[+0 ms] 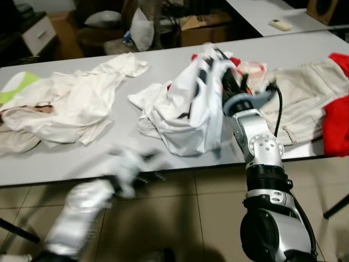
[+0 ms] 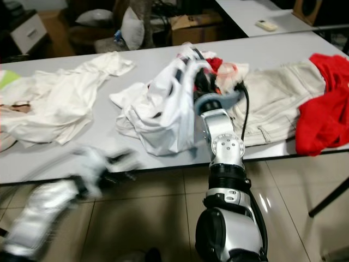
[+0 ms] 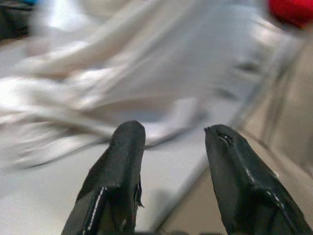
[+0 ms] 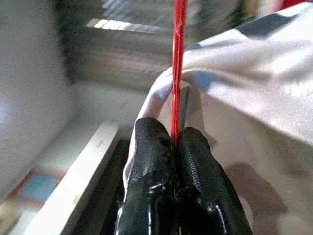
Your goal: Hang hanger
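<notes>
On 1 long grey table (image 1: 98, 158), the right gripper (image 4: 175, 139) has its 2 black fingers pressed together on 1 thin red hanger (image 4: 177, 63), which carries 1 white garment (image 1: 188, 109) lifted above the tabletop. Beside it lie 1 beige garment (image 1: 305, 103), 1 red cloth (image 1: 337, 123) and 1 cream pile (image 1: 71, 103). The left gripper (image 3: 173, 142), fingers spread, is blurred at the table's near edge.

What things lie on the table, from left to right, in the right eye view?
Crumpled white garments → white shirt held up by the right gripper → beige trousers → red garment.
</notes>
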You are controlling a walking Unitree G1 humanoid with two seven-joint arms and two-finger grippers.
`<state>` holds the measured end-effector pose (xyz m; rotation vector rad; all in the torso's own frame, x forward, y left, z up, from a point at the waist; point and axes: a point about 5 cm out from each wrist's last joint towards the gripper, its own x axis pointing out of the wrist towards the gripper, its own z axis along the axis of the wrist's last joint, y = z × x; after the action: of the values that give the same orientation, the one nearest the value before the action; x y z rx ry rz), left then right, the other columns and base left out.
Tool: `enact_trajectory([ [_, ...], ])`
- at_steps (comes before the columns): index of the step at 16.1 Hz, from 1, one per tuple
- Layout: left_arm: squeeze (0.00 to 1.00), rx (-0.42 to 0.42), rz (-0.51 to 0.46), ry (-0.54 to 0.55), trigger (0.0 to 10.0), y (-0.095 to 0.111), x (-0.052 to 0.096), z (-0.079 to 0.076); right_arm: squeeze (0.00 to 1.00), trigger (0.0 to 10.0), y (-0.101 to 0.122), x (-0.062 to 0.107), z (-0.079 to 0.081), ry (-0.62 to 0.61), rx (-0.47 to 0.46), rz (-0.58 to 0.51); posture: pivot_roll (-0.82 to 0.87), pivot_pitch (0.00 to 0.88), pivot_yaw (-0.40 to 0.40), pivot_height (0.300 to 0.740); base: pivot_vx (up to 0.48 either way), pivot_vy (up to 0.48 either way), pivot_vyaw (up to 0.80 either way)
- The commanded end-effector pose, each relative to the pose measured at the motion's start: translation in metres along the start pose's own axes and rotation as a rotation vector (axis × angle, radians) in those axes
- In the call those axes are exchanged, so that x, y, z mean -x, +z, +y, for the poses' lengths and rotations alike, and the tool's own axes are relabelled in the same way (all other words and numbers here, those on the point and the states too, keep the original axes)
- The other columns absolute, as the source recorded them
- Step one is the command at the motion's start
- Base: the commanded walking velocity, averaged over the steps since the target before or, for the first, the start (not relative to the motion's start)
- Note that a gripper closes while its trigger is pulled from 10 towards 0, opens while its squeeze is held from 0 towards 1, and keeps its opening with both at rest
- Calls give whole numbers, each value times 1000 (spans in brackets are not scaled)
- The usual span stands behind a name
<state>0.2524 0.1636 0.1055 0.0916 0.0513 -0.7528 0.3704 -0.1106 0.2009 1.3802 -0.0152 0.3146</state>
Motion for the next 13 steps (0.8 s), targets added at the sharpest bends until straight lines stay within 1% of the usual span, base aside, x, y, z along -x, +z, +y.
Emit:
enact_trajectory([
  [1, 1000, 84, -69, 109, 10000, 12, 11, 16, 0, 10000, -5, 6, 7, 57, 36, 50, -12, 0, 95, 740, 0, 0, 800],
  [2, 1000, 146, -120, 191, 10000, 21, 20, 29, 0, 10000, -4, 13, 8, 76, 84, 78, -7, 0, 93, 740, 0, 0, 800],
  [3, 1000, 177, -158, 224, 10000, 31, 25, 33, 0, 10000, -7, 21, 13, 134, 124, 121, -5, 0, 92, 740, 0, 0, 800],
  [4, 1000, 203, -178, 234, 10000, 38, 27, 32, 0, 10000, -11, 29, 20, 189, 159, 160, -4, 0, 93, 740, 0, 0, 800],
  [6, 1000, 225, -181, 234, 10000, 42, 29, 29, 0, 10000, -14, 35, 26, 230, 194, 189, -4, 0, 93, 740, 0, 0, 800],
  [8, 1000, 244, -141, 217, 10000, 40, 30, 18, 0, 10000, -18, 46, 42, 311, 290, 237, 0, 0, 92, 740, 0, 0, 800],
  [9, 1000, 243, -145, 214, 10000, 43, 29, 15, 0, 10000, -17, 50, 47, 328, 322, 241, 2, 0, 91, 740, 0, 0, 800],
  [11, 1000, 225, -173, 219, 10000, 49, 27, 13, 0, 10000, -12, 55, 62, 376, 434, 238, 5, 0, 86, 740, 0, 0, 800],
  [13, 1000, 227, -166, 226, 10000, 51, 26, 12, 0, 10000, -7, 57, 74, 401, 468, 220, 3, 0, 85, 740, 0, 0, 800],
])
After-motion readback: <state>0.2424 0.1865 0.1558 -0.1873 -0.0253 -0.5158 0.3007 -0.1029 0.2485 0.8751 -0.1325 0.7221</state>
